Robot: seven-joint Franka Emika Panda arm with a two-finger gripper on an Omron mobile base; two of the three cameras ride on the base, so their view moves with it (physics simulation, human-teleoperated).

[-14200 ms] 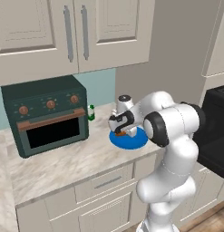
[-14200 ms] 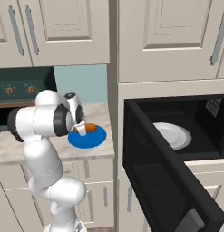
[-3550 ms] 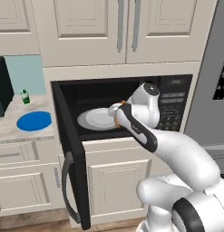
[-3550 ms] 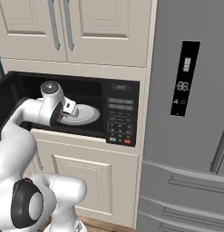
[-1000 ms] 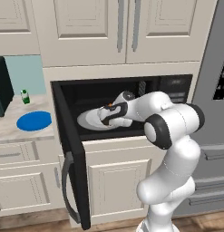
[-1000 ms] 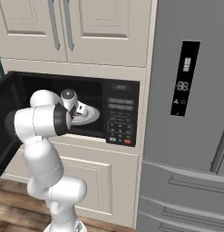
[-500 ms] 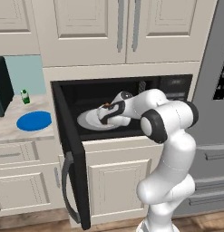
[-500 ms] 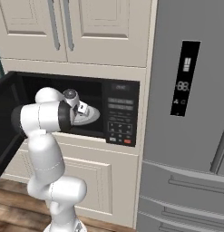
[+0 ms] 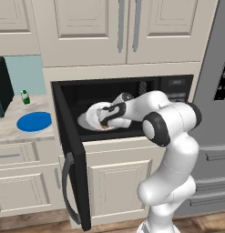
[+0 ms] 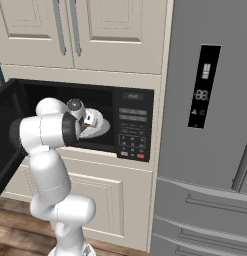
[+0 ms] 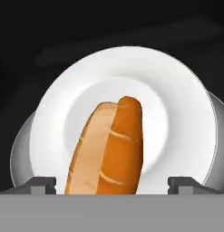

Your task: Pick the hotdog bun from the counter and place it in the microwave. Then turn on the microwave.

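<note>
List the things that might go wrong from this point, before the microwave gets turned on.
The hotdog bun lies on the white plate between the wide-apart fingertips of the gripper; pulling back carelessly might drag it off. The arm reaches inside the microwave, so it could clip the cavity edge. The door hangs wide open and must be shut first.
</note>
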